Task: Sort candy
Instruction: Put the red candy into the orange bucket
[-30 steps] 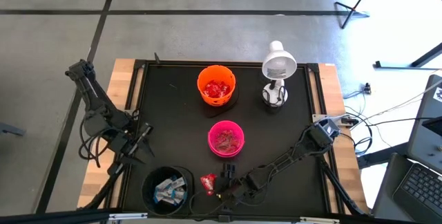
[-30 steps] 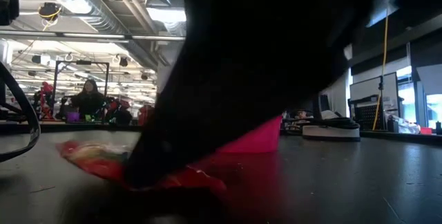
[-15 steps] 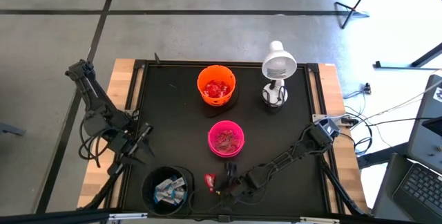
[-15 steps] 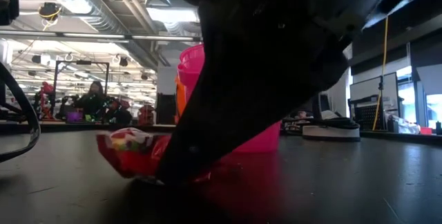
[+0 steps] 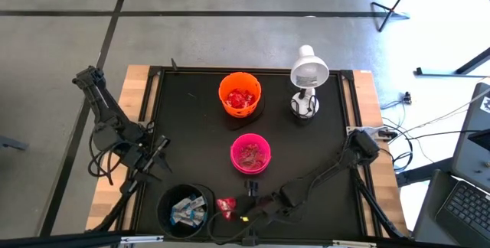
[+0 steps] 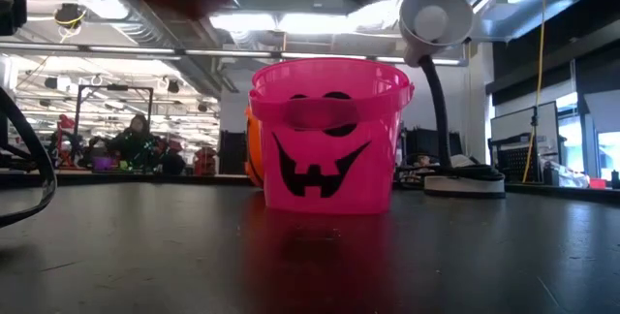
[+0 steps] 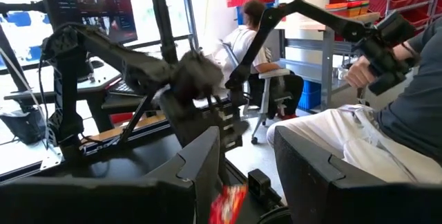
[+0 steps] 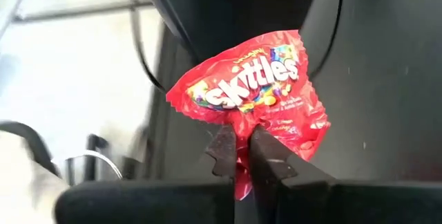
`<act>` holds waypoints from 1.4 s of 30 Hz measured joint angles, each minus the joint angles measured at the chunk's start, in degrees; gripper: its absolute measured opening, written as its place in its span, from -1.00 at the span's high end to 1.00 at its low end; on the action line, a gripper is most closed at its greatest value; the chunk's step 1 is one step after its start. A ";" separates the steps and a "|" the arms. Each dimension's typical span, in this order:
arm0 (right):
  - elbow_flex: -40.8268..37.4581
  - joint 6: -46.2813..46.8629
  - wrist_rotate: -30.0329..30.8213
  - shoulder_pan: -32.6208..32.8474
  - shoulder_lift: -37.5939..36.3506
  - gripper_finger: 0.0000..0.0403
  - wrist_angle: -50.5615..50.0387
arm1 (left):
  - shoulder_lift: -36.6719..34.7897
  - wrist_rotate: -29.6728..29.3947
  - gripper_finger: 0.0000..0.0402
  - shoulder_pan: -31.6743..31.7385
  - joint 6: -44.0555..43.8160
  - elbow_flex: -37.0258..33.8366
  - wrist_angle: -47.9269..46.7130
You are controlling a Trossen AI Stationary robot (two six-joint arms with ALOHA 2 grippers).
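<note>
A red Skittles packet (image 8: 252,86), one piece of the candy, hangs in my right gripper (image 8: 238,148), which is shut on it above the table's near edge (image 5: 233,206), between the black bowl (image 5: 186,207) and the pink bowl (image 5: 250,154). Blue-and-white candy (image 5: 187,208) lies in the black bowl, red candy (image 5: 240,99) in the orange bowl (image 5: 240,95), pinkish candy in the pink one. My left gripper (image 7: 248,175) waits open at the table's left side (image 5: 157,154), with nothing between its fingers. My right gripper pinches the packet's lower crimped edge (image 8: 239,131) between its two fingertips (image 8: 222,151). The rest of the packet stands free beyond the fingers, its printed face toward the wrist camera. In the high view the packet (image 5: 226,206) sticks out on the gripper's left.
A white desk lamp (image 5: 308,76) stands at the far right, beside the orange bowl. In the low view the pink bowl (image 6: 329,135) with its black grinning face stands mid-table. Bare black mat lies to the right of the pink bowl. People sit in the room beyond.
My right gripper has taken hold of the red packet on the table, crumpling it, and has risen out of the low view with it. The packet, which lay flat on the mat, is now lifted clear and has gone slightly toward the near left.
</note>
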 joint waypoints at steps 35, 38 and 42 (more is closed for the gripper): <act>-1.72 -18.23 -9.04 -24.95 -17.82 0.90 -4.51 | 1.00 -0.09 0.35 -0.02 0.07 -0.04 -3.29; -4.65 -18.48 -9.10 -29.04 -20.66 0.90 -3.40 | 1.83 -2.73 0.35 -0.02 0.24 -0.04 -3.31; -9.27 -16.81 -8.80 -35.24 -22.31 0.90 -1.02 | 3.18 -8.75 0.35 0.12 0.59 -0.04 -3.60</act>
